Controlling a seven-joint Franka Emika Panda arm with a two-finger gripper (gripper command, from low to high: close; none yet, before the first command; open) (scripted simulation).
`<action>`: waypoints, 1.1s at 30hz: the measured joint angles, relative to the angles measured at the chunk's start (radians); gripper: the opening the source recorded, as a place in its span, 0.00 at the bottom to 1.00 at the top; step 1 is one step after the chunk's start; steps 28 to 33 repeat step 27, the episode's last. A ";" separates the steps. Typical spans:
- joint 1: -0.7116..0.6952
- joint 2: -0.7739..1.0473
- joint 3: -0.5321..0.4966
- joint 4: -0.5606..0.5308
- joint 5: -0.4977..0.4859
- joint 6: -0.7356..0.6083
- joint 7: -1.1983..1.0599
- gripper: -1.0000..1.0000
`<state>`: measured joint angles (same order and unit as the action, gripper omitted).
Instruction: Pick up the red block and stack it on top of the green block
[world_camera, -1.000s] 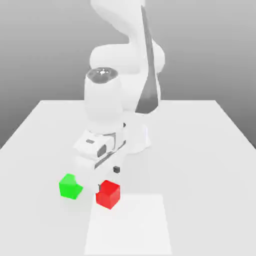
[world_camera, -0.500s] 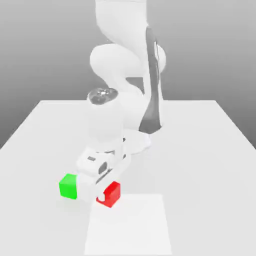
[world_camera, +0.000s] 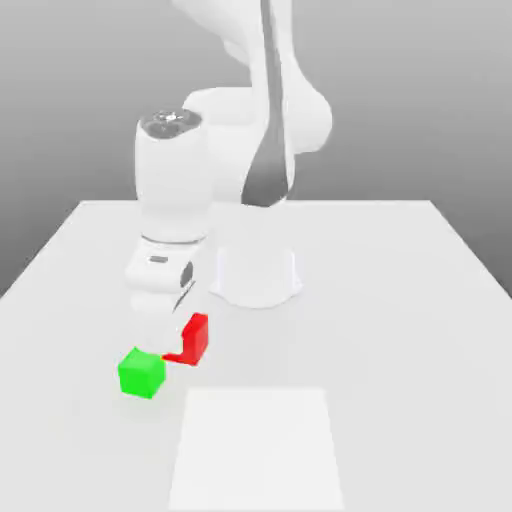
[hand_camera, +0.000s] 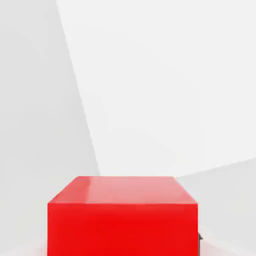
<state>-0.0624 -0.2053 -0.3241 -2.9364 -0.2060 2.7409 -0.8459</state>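
Since a second ago the red block (world_camera: 193, 339) has left the tabletop and travelled toward the exterior view's left, carried up off the white table (world_camera: 400, 300) by the gripper (world_camera: 176, 340), whose fingers have kept a tight clamp on the cube. In the exterior view the red block hangs clear of the table, just beside and slightly above the green block (world_camera: 141, 372), on that block's right in the exterior view, with a narrow gap between the two. The green block sits on the table, untouched. The white Panda arm (world_camera: 175, 190) stands over both cubes, its wrist pointing down, and a lighter square patch (world_camera: 258, 450) on the table lies near the green block, toward the camera. In the hand view the red block (hand_camera: 123, 215) sits close under the camera, its top face glossy, with pale table surface (hand_camera: 165, 90) beyond it.
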 joint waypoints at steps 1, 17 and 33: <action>-0.004 -0.009 -0.015 -0.001 -0.012 -0.007 -0.047 0.00; 0.045 -0.038 -0.272 -0.011 -0.025 -0.031 -0.764 0.00; 0.202 0.211 -0.340 -0.008 0.292 0.199 -0.986 1.00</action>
